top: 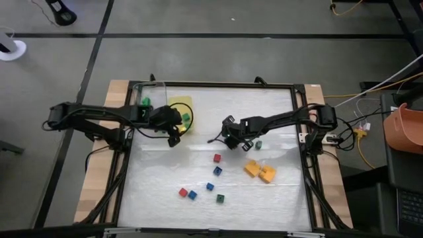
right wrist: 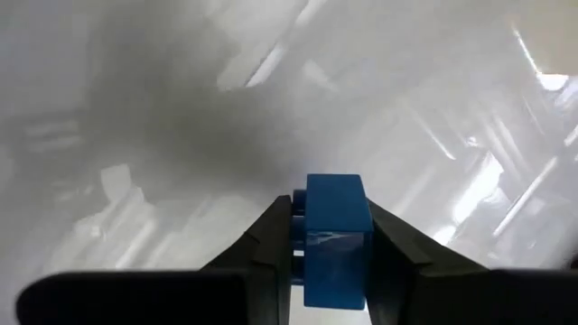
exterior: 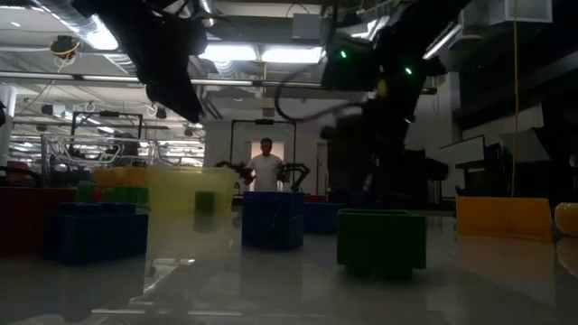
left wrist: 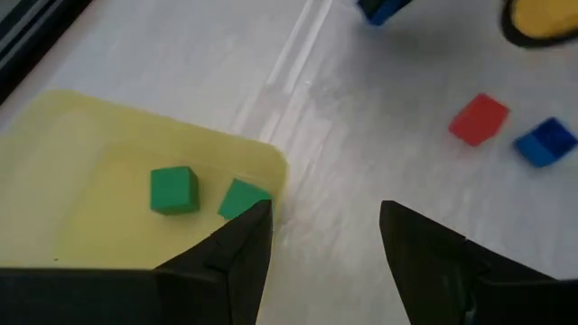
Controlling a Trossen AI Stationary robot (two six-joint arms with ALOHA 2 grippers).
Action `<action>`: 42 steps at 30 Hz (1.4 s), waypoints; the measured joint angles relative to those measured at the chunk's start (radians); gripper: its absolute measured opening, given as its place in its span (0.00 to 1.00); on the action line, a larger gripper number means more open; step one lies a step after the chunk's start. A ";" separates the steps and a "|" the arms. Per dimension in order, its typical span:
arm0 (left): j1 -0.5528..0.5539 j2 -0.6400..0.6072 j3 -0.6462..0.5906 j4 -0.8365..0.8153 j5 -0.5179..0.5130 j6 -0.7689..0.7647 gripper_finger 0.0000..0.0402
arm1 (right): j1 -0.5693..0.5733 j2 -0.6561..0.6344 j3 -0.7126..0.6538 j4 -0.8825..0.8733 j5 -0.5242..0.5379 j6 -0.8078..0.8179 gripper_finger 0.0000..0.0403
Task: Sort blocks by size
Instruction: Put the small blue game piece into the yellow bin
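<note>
Right gripper [right wrist: 330, 257] clamped on 1 blue cube [right wrist: 335, 236] mid-table; lift straight before carrying. Left gripper [left wrist: 325, 239] open, empty, at the yellow tray's [left wrist: 81, 171] edge, 2 green cubes [left wrist: 172, 190] on it. Only the wrist view shows the grip; overhead probably hides it.

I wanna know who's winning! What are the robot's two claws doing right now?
Left gripper: open, empty, beside the yellow tray.
Right gripper: shut on a blue block.
</note>
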 joint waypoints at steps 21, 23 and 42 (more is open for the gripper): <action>-0.257 -0.299 0.000 -0.237 -0.003 -0.211 0.48 | -0.021 0.159 0.110 0.894 -0.220 0.083 0.25; -0.276 -0.299 0.000 -0.229 -0.004 -0.211 0.48 | -0.039 0.202 0.109 0.996 -0.233 0.083 0.25; -0.313 -0.297 0.000 -0.232 -0.076 -0.240 0.48 | -0.142 0.397 0.314 1.035 -0.276 0.294 0.27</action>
